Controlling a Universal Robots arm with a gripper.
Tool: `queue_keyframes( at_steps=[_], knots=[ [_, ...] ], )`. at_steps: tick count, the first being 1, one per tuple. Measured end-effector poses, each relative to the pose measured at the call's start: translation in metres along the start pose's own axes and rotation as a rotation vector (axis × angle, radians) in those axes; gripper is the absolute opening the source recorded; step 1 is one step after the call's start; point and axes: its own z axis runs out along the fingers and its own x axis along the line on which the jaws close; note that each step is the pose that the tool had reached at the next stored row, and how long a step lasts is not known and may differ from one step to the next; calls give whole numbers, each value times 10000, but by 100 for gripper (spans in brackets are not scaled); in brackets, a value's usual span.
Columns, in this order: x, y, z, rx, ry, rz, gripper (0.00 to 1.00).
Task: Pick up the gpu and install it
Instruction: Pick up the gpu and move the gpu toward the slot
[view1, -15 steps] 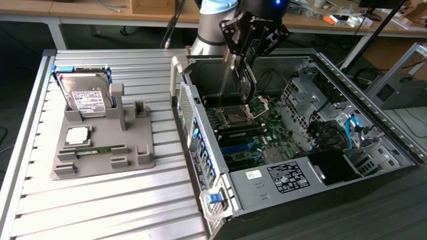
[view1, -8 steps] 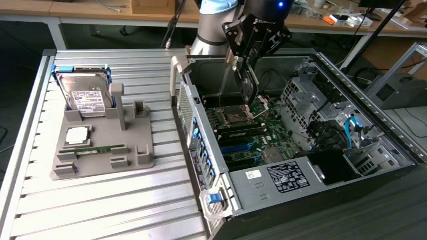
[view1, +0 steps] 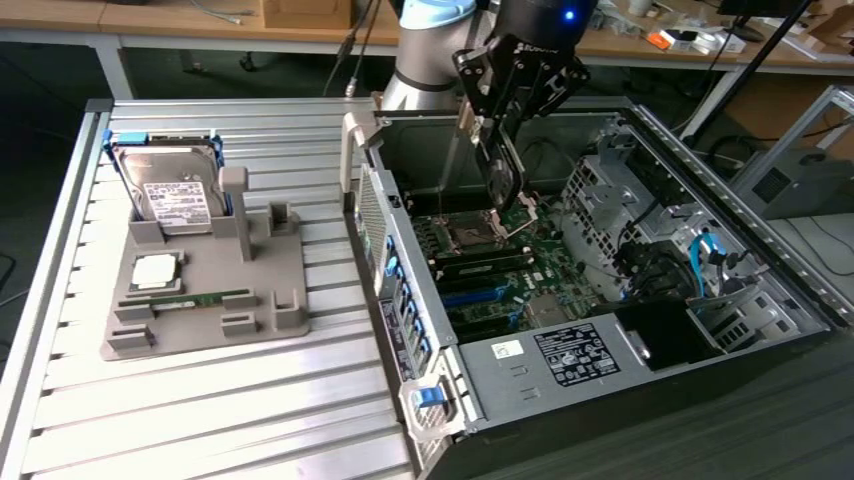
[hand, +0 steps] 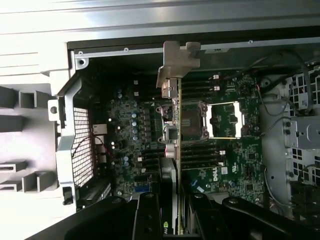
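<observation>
The gpu (view1: 498, 165) is a thin dark card hanging edge-on with its silvery bracket at one end. My gripper (view1: 507, 118) is shut on its upper part, holding it over the open computer case (view1: 400, 250), above the motherboard (view1: 487, 270) near the CPU socket. In the wrist view the gpu (hand: 173, 130) runs as a narrow strip away from my gripper (hand: 172, 220), and its metal bracket (hand: 176, 62) reaches towards the case's rear wall. It hangs free above the board and is not seated in a slot.
A grey parts holder (view1: 200, 320) lies on the slatted metal table at the exterior view's left. It carries a hard drive (view1: 174, 195), a CPU (view1: 154, 270) and a green memory stick (view1: 187, 298). Drive cages and cables fill the case's right side (view1: 641, 250).
</observation>
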Motion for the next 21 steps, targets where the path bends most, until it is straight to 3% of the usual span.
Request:
queue_keyframes(
  at_steps=[7, 21],
  knots=[
    [-118, 7, 45, -1, 0, -1, 27],
    [-573, 33, 206, 3, 13, -1, 27]
  ],
)
